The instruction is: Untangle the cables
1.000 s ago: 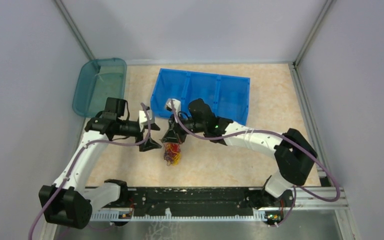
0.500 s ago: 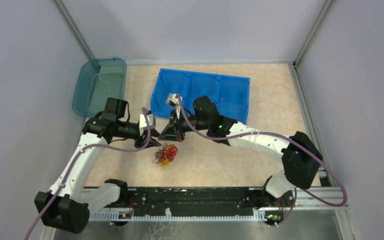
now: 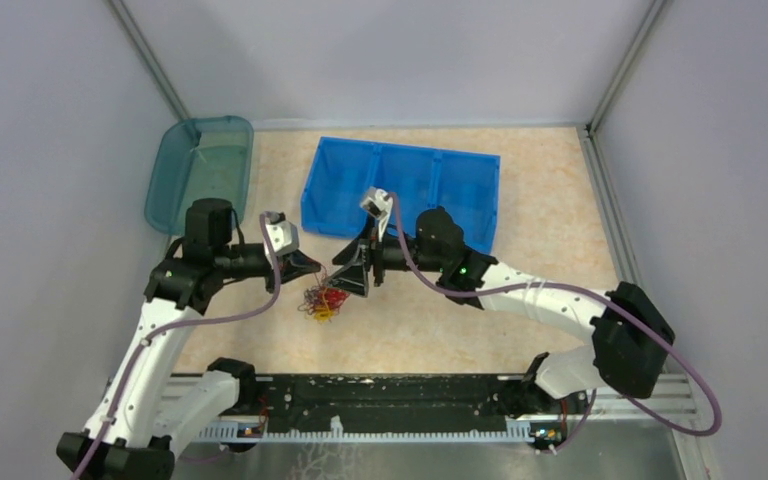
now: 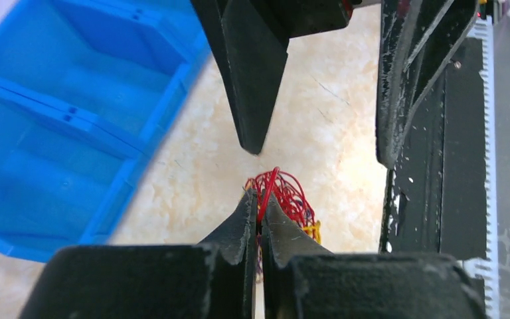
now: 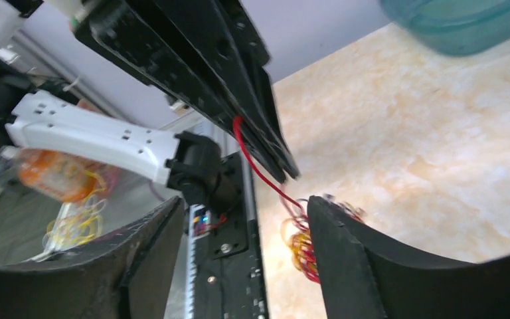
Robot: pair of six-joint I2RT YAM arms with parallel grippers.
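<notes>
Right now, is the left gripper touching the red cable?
Touching. The left wrist view shows the left gripper shut, with a strand of the red cable pinched between its fingertips.

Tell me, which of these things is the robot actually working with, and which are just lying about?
Part of the job:
- cables, a tangled bunch
- left gripper, shut on a red strand of the bunch
- right gripper, open next to the bunch

Just lying about:
- blue tray with compartments
- teal tub
</notes>
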